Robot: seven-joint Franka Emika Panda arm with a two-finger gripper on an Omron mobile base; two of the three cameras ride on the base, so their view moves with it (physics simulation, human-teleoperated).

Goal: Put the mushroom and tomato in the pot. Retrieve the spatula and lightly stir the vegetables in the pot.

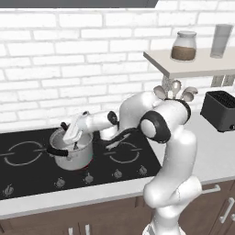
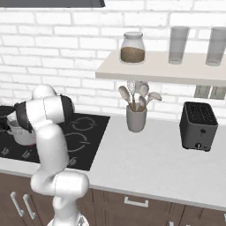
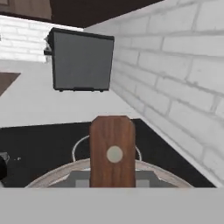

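Note the pot (image 1: 73,153) on the black cooktop (image 1: 27,172), on the burner left of centre as the left base view shows it, with the arm reaching over it from the right. The gripper (image 1: 75,137) hangs at the pot's rim, angled downward into the opening. In the hand view you see the spatula (image 3: 112,151) by its reddish-brown wooden handle, rising between the fingers with a pale round disc on it facing the camera; the jaws are closed narrowly on that handle. Beyond the handle the pot's curved rim arcs across the lower part of that view.

You may judge the retrieval step done: the spatula is in hand and already over the pot, with its head apparently down inside. You cannot confirm that the mushroom and tomato lie in the pot, since the hand blocks its inside in the left base view, and the handle covers it in the hand view; no loose vegetables show on the cooktop or counter, which suggests they are in. What remains, by this reading, is the light stirring itself.

In the right base view, the utensil crock (image 2: 136,118) with pale spoons and the toaster (image 2: 198,126) stand well apart to the right.
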